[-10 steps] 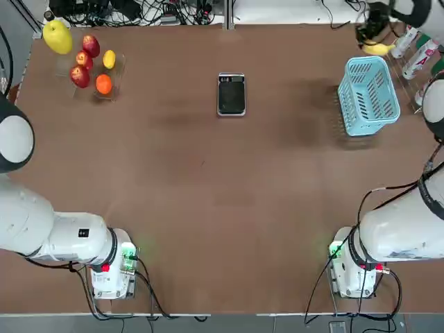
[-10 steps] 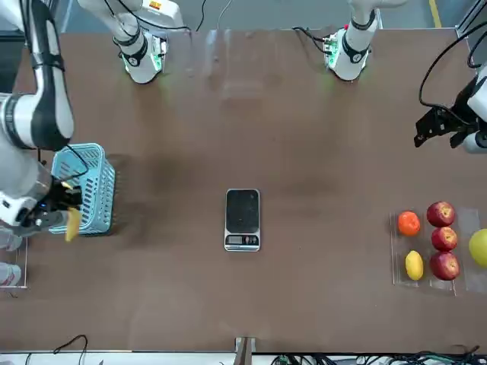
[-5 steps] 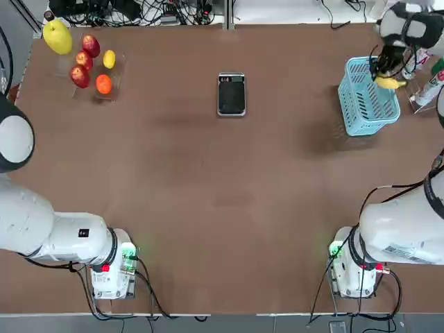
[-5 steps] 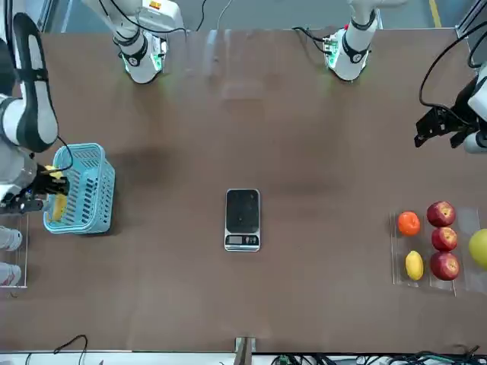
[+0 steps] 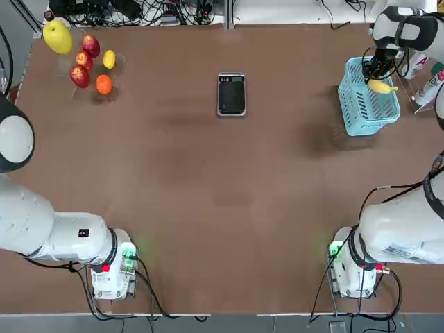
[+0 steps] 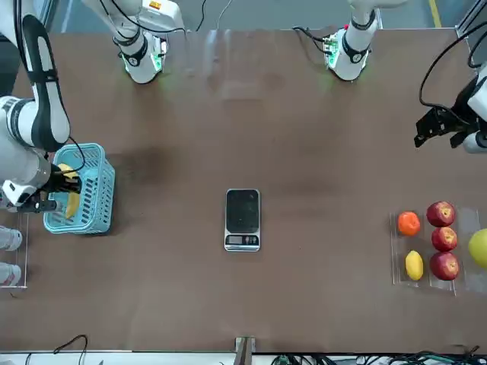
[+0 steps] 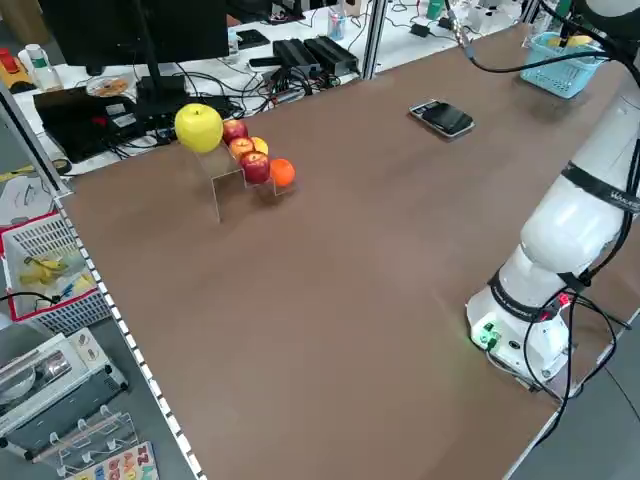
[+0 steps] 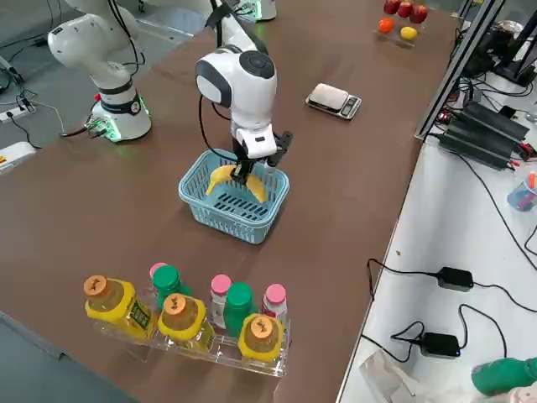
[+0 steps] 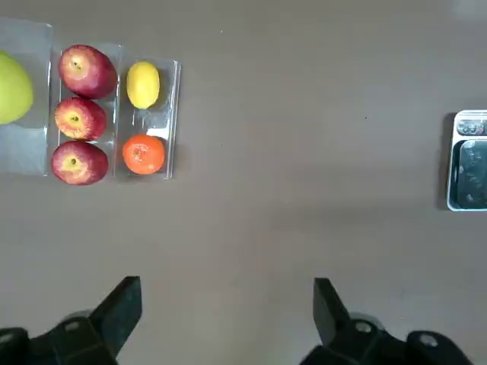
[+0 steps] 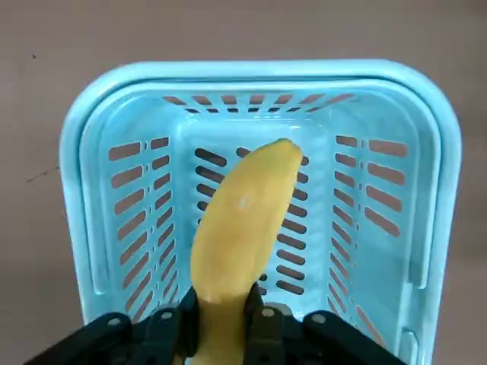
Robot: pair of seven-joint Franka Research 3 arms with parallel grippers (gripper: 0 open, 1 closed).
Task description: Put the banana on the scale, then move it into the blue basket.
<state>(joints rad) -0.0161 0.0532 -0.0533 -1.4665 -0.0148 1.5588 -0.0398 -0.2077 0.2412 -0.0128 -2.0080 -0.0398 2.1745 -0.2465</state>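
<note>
The small yellow banana [image 10: 242, 220] is held by its middle in my right gripper [image 10: 221, 318], which is shut on it. It sits over the inside of the light blue basket [image 10: 259, 70], at the table's far right, with its lower end inside the rim. The same banana [image 5: 382, 86] and basket [image 5: 357, 104] show from overhead, and the banana [image 8: 237, 180] shows again from the right side. The black scale [image 5: 231, 94] lies bare at the far middle of the table. My left gripper [image 9: 228, 312] is open, held above the table's left side.
A clear tray with red apples, an orange and a small yellow fruit [image 5: 89, 66] stands at the far left, with a large yellow-green fruit [image 5: 57, 36] beside it. A rack of bottles [image 8: 185, 319] stands just beyond the basket's right side.
My right gripper has carried the banana from beyond the basket's far edge to over the basket and lowered it inside. The left arm has not moved.
</note>
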